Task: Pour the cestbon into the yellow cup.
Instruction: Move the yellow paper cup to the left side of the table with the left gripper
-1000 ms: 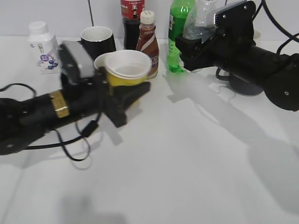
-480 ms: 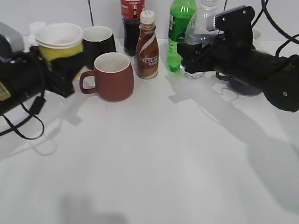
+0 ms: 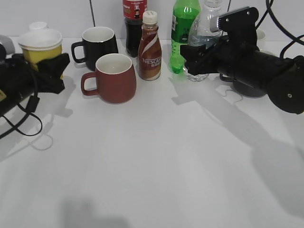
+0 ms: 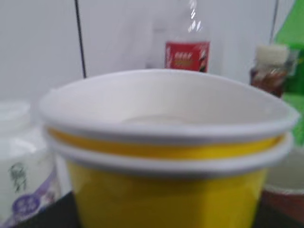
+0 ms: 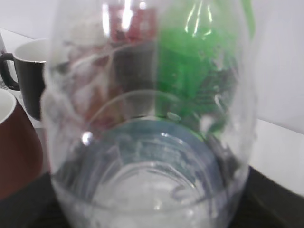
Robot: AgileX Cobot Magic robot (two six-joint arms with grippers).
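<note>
The yellow cup (image 3: 42, 46), white inside and with a doubled white rim, sits at the far left in my left gripper (image 3: 47, 64). It stays upright and fills the left wrist view (image 4: 166, 190), where only dark finger corners show at the bottom edge. My right gripper (image 3: 195, 54) is shut on the cestbon (image 3: 202, 29), a clear uncapped bottle standing upright at the back right, beside the green bottle. In the right wrist view the cestbon (image 5: 152, 156) fills the frame with water in its lower part. Its label is not visible.
A dark red mug (image 3: 115, 78) and a black mug (image 3: 99, 42) stand between the grippers. Behind them are a brown Nescafe bottle (image 3: 150, 47), a red-labelled cola bottle (image 3: 134, 16) and a tall green bottle (image 3: 182, 26). A white jar (image 3: 39, 25) is behind the cup.
My left gripper has carried the yellow cup from the middle, in front of the red mug, out to the far left. The right gripper and bottle have barely moved.
</note>
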